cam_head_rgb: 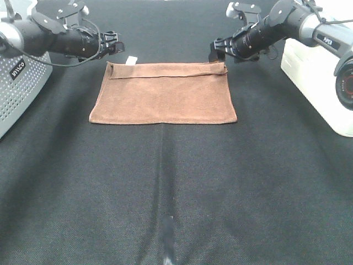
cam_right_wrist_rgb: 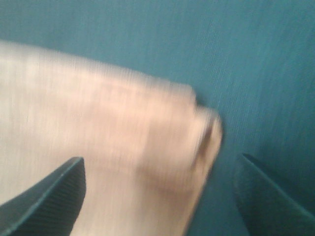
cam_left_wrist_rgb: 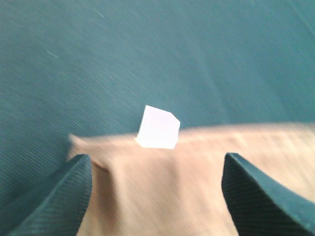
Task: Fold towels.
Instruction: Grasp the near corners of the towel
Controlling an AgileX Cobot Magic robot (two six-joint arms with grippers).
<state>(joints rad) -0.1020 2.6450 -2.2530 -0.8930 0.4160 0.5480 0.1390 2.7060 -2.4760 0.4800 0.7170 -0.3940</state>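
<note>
A brown towel (cam_head_rgb: 164,93) lies flat on the black table cloth, folded over, with a narrow strip turned along its far edge and a small white tag (cam_head_rgb: 131,59) at the far left corner. My left gripper (cam_head_rgb: 115,47) is open, just above and behind that corner. In the left wrist view the towel (cam_left_wrist_rgb: 197,182) and the tag (cam_left_wrist_rgb: 157,128) lie between its spread fingers (cam_left_wrist_rgb: 54,196). My right gripper (cam_head_rgb: 216,52) is open, just behind the far right corner. In the right wrist view the towel (cam_right_wrist_rgb: 98,128) lies between its fingers (cam_right_wrist_rgb: 49,196), blurred.
A grey perforated box (cam_head_rgb: 16,88) stands at the left edge of the table. A white housing (cam_head_rgb: 314,72) with a camera lens stands at the right edge. The black cloth (cam_head_rgb: 176,193) runs from the towel to the near edge.
</note>
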